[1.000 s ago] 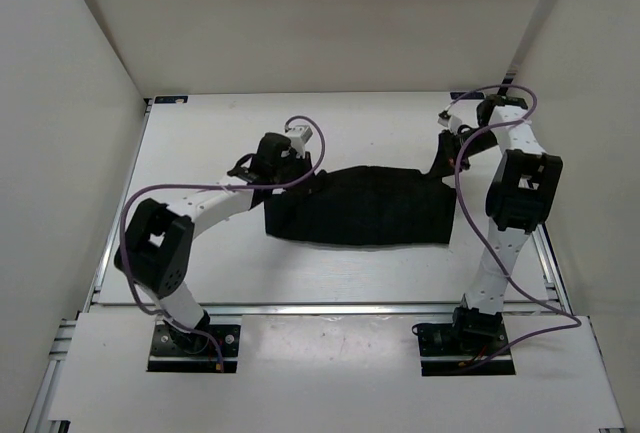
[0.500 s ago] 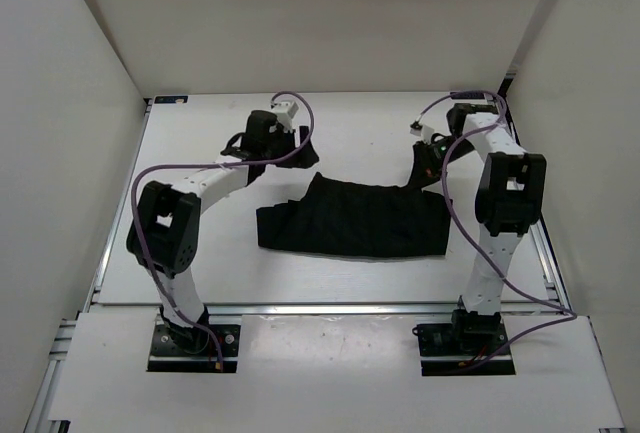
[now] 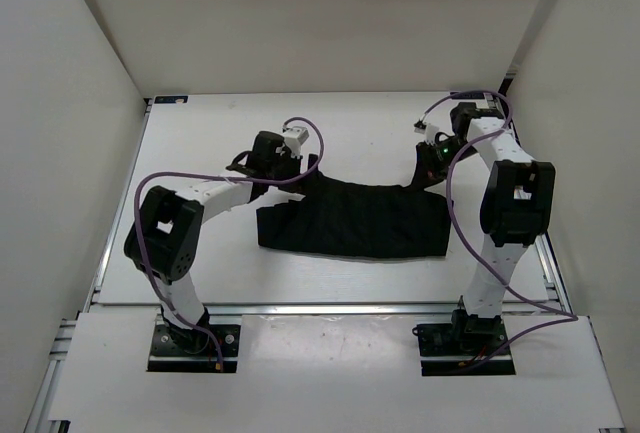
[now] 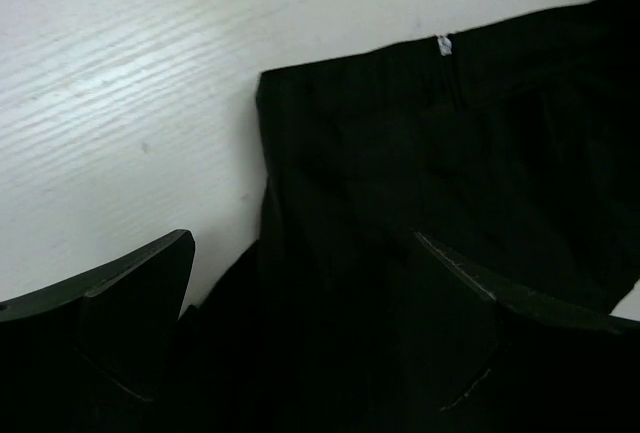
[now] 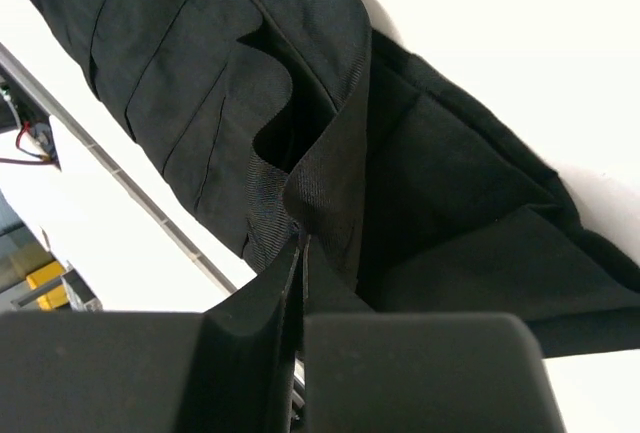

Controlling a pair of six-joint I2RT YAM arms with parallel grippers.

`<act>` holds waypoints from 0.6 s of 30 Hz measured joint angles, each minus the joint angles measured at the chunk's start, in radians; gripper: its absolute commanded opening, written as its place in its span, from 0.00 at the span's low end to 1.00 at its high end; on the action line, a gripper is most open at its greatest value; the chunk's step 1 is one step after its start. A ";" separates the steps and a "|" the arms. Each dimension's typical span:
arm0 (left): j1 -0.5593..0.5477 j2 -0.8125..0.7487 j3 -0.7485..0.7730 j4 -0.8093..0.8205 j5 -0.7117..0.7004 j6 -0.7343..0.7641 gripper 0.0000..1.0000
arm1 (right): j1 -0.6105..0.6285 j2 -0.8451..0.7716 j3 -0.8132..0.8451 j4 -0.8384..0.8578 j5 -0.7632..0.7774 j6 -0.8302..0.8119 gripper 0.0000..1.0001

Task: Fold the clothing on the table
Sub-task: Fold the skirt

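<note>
The black clothing [image 3: 352,219] lies spread across the middle of the white table [image 3: 200,133], pleat-like ridges showing in the right wrist view [image 5: 190,63]. My left gripper [image 3: 306,167] hovers over the garment's far left corner. Its jaws stand wide open [image 4: 310,298], nothing is pinched between them, and the cloth [image 4: 420,173] lies flat underneath. My right gripper [image 3: 428,171] is at the far right corner, shut [image 5: 301,243] on a raised fold of the clothing. That corner is lifted off the table.
White walls enclose the table on three sides. A metal rail [image 3: 330,306] runs along the near edge, with both arm bases on its near side. Purple cables [image 3: 315,138] loop over each arm. Bare tabletop [image 4: 120,73] lies left of the garment.
The left gripper opened and let go of the garment's left corner, which dropped onto the table. The left arm pulled away and came back over it. The right gripper kept its grip.
</note>
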 measured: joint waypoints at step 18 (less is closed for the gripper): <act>-0.039 0.130 0.152 0.021 0.079 -0.023 0.79 | 0.000 -0.037 -0.064 0.084 0.014 0.037 0.00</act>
